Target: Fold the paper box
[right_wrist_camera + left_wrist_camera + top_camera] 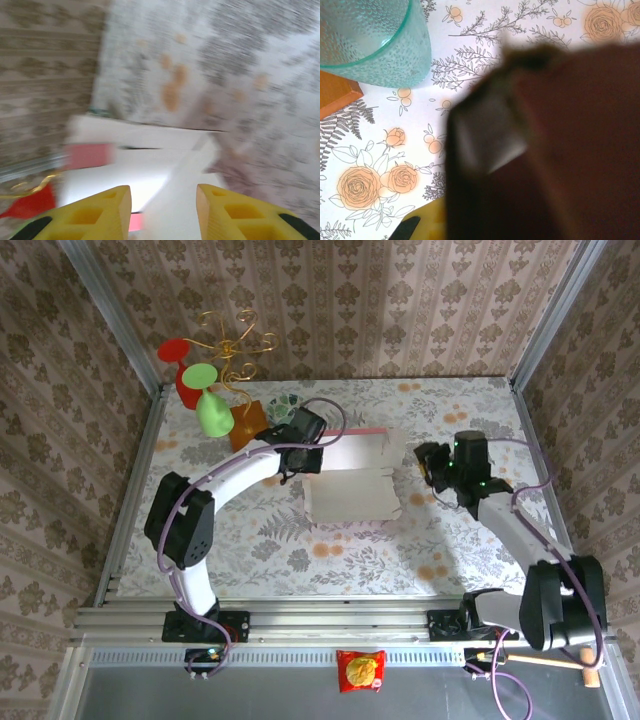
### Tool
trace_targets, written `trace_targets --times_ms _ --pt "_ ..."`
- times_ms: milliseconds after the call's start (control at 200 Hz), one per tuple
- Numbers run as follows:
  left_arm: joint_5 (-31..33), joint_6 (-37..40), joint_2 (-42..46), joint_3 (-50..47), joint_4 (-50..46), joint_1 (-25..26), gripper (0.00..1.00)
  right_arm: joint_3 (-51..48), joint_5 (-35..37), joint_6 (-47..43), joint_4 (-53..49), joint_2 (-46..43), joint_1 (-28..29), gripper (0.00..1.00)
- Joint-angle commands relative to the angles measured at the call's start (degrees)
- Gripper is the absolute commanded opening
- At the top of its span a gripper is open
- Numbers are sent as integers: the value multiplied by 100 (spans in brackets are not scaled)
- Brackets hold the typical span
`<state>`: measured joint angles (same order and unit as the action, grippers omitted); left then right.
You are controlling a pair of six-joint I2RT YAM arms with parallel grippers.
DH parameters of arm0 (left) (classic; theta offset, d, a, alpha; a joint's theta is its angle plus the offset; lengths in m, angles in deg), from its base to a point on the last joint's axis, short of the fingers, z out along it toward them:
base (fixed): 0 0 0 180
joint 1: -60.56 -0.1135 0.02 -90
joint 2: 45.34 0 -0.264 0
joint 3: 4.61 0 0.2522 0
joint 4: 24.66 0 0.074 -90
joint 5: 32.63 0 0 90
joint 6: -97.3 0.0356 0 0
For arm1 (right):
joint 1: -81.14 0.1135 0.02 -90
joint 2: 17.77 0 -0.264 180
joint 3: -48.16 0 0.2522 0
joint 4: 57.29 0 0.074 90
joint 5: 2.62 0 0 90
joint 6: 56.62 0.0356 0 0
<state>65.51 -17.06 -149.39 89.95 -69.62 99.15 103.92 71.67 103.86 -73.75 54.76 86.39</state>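
The right pincer (162,196) is released, fingers apart, facing the paper box (352,490). The left pincer (306,458) sits at its edge, perhaps gripping; I cannot tell.

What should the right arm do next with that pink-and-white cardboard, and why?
Probably ease the right gripper forward onto the right edge of the paper box. Its jaws stand open with the box just ahead, and the left gripper sits at the box's left side.

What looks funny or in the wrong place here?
A red and yellow packet lies off the flowery table, on the grey ledge along its near edge. A wooden stick lies there too.
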Motion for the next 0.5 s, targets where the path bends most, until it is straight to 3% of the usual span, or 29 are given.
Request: trace_targets --times_ms 0,215,495 --pt "-181 -72 239 295 -242 -26 0 -18 -226 -182 74 313 10 47" --pt "-305 -92 148 484 -361 -20 0 86 -373 -270 535 1010 153 56" --pt "-411 -122 82 616 -428 -15 0 356 -324 -354 866 1504 283 51"
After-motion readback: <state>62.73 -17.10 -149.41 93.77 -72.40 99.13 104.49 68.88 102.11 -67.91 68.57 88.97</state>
